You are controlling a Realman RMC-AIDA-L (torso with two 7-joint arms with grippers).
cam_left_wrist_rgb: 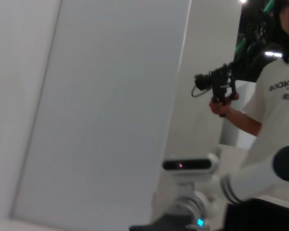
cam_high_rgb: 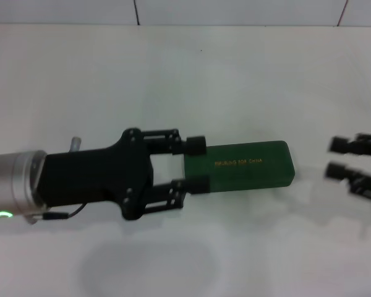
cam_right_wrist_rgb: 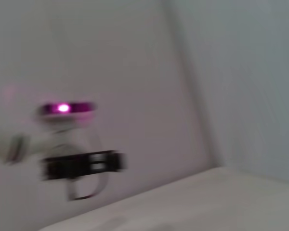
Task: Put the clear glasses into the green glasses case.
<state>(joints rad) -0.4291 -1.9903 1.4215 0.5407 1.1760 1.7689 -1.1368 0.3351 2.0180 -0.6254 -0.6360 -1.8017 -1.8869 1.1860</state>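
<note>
The left gripper (cam_high_rgb: 191, 165) straddles the near end of the shut green case (cam_high_rgb: 247, 165), fingers spread just past its width — the case's long axis runs straight on toward the right gripper (cam_high_rgb: 339, 158), open, well apart. No glasses show.

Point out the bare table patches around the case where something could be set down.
Bare table lies between the green glasses case and the back wall, and along the near edge below the case. It is crowded at the case's left end, where the open left gripper sits; the right gripper hovers just off its right end.
</note>
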